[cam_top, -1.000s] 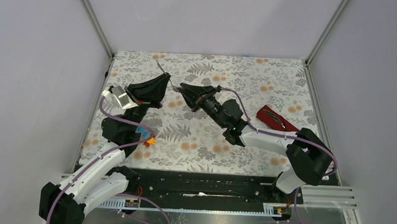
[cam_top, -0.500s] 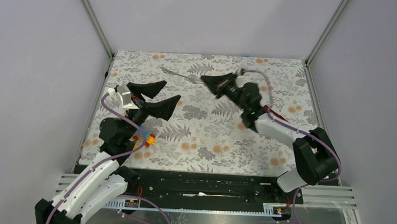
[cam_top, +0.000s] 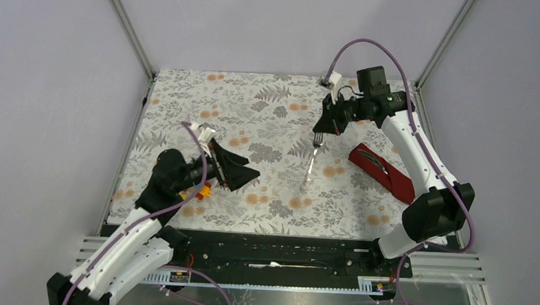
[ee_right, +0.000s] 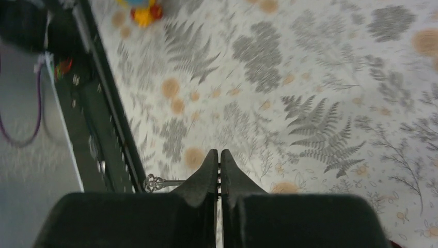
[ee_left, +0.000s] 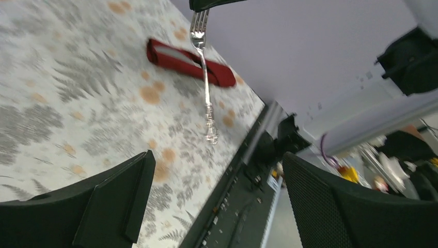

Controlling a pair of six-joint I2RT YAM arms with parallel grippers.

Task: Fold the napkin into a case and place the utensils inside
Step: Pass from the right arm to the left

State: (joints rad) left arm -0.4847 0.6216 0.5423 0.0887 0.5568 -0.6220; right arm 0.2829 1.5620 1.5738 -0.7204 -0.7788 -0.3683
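Note:
The fork (cam_top: 311, 161) hangs tines-up above the table's middle right, with my right gripper (cam_top: 327, 122) shut on its tine end. In the right wrist view the fingers (ee_right: 206, 173) press together and only the fork's ornate handle end (ee_right: 155, 182) pokes out to the left. The dark red case (cam_top: 384, 174) lies at the right with a silver utensil (cam_top: 375, 158) in its mouth. My left gripper (cam_top: 242, 167) is open and empty at the near left. In the left wrist view the fork (ee_left: 205, 77) dangles in front of the case (ee_left: 187, 63).
Small colourful toy blocks (cam_top: 200, 189) lie under the left arm, also seen as blocks (ee_right: 142, 10) in the right wrist view. The floral tablecloth (cam_top: 272, 201) ends at a black rail (cam_top: 276, 252) along the near edge. Grey walls enclose the other sides.
The left gripper opened, let go of the fork and drew back to the near left. The right gripper shut on the fork and carried it down and to the right.

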